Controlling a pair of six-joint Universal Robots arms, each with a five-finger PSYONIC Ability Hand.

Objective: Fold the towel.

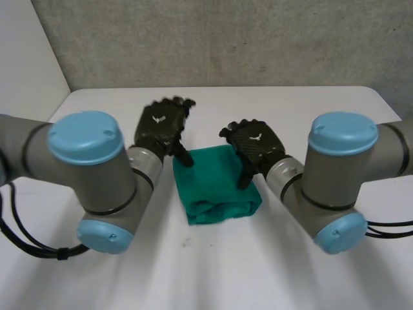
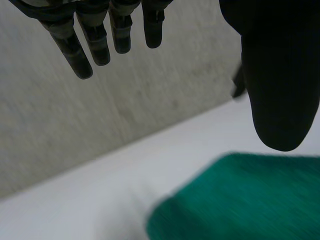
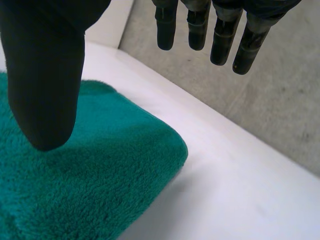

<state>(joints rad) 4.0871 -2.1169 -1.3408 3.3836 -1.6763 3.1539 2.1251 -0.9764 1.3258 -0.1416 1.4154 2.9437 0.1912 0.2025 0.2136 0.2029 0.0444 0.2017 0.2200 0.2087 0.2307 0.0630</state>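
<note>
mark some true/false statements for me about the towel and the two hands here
1. The green towel lies folded into a compact shape on the white table. True.
2. The left hand is clenched round a corner of the towel. False: its fingers are straight and hold nothing.
3. The right hand is open. True.
4. The towel hangs over the table's edge. False: it lies wholly on the table, between the two arms.
5. The left hand is by the towel's far left corner and the right hand by its far right side. True.
</note>
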